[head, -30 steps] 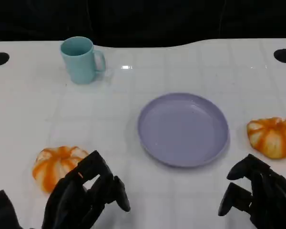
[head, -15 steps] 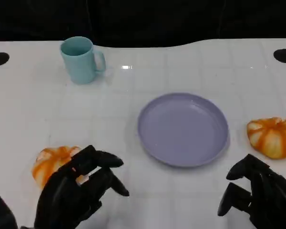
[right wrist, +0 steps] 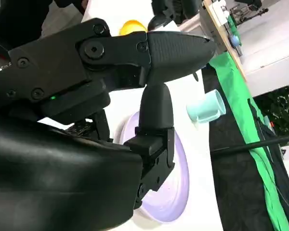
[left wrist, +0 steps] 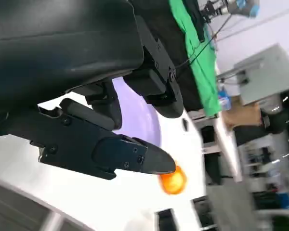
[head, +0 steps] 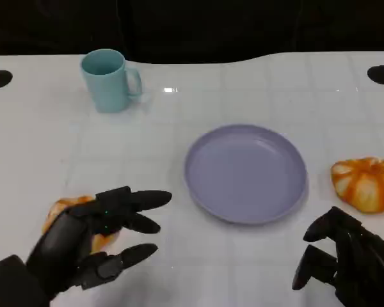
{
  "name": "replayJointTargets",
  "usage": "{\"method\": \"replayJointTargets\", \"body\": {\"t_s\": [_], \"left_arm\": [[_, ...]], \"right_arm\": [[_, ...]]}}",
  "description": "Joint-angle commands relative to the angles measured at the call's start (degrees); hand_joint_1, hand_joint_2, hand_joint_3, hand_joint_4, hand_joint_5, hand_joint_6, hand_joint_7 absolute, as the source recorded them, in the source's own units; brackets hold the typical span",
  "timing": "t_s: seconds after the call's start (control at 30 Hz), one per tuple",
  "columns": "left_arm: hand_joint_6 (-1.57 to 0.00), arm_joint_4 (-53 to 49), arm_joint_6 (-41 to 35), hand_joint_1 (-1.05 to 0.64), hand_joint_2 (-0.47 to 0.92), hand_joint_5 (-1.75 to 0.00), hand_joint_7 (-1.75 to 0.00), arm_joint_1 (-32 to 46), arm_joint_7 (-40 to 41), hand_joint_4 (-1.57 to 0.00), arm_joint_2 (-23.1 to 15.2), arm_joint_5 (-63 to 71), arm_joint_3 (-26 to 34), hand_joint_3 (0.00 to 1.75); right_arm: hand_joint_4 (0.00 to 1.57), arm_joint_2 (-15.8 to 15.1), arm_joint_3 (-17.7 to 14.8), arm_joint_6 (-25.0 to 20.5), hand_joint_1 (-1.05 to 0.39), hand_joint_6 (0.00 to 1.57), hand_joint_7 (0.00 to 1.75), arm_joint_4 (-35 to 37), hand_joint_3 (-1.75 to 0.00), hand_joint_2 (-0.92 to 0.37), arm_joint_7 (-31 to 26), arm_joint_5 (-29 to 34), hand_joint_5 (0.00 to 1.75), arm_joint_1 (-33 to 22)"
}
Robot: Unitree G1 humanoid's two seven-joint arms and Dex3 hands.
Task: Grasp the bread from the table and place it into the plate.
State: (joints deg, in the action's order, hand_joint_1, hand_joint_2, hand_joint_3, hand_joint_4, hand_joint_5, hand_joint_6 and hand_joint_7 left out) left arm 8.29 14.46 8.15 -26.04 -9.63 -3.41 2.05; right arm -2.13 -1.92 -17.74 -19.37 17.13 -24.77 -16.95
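While your left hand (head: 93,240) hovers at about 7 o'clock from the plate (head: 245,173), its fingers are spread apart and hold nothing. One bread (head: 69,214) lies on the table (head: 179,115) under and behind that hand, mostly hidden; contact looks unlikely, though you cannot be sure. A second bread (head: 365,183) sits at 3 o'clock, apart from the plate. Your right hand (head: 345,265), at 5 o'clock, has curled fingers and grips nothing. A teal mug (head: 110,80) stands at 10 o'clock.

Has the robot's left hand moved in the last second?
Yes. The left hand has turned and opened over the left orange bread.
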Motion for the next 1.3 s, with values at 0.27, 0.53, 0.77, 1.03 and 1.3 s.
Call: {"method": "replayJointTargets", "body": {"t_s": [0.27, 0.53, 0.77, 1.03, 1.3], "left_arm": [[-0.48, 8.42, 1.57, -0.61, 0.92, -0.51, -0.01, -0.42, 6.2, -0.21, -11.83, 22.44, 1.12, 0.07], [-0.44, 13.19, 0.34, -0.6, 0.92, -0.39, 0.0, 0.4, 12.97, -0.16, -14.74, 38.77, 0.8, 0.09], [-0.38, 15.27, -2.34, -0.59, 0.92, -0.34, 0.0, 0.51, 12.43, -0.11, -15.52, 42.67, 0.22, 0.1], [-0.25, 16.93, -11.62, -0.5, 0.82, -0.18, 0.0, -2.93, 2.94, -0.04, -19.75, 55.76, -3.8, 0.0], [-0.18, 13.45, -16.22, -0.54, 0.82, -0.14, 0.0, -7.67, -4.82, -0.02, -21.59, 59.85, -8.36, 0.01]], "right_arm": [[0.6, -0.44, -0.18, -0.22, -0.54, 0.42, 1.63, -0.45, -0.41, -0.92, 0.05, -0.63, 1.75, -0.1], [0.6, -0.58, -0.19, -0.7, -0.54, 0.43, 1.65, -0.58, -0.42, -0.92, -0.17, -0.6, 1.75, 0.1], [0.6, -0.61, -0.16, -0.66, -0.54, 0.41, 1.66, -0.54, -0.43, -0.92, 0.06, -0.44, 1.75, 0.17], [0.61, -0.57, 0.07, -0.88, -0.54, 0.4, 1.67, -0.96, -0.45, -0.92, -0.3, 0.01, 1.75, 0.1], [0.61, -0.63, -0.04, -0.65, -0.54, 0.39, 1.68, -0.72, -0.46, -0.92, 0.2, -0.35, 1.75, 0.15]]}}
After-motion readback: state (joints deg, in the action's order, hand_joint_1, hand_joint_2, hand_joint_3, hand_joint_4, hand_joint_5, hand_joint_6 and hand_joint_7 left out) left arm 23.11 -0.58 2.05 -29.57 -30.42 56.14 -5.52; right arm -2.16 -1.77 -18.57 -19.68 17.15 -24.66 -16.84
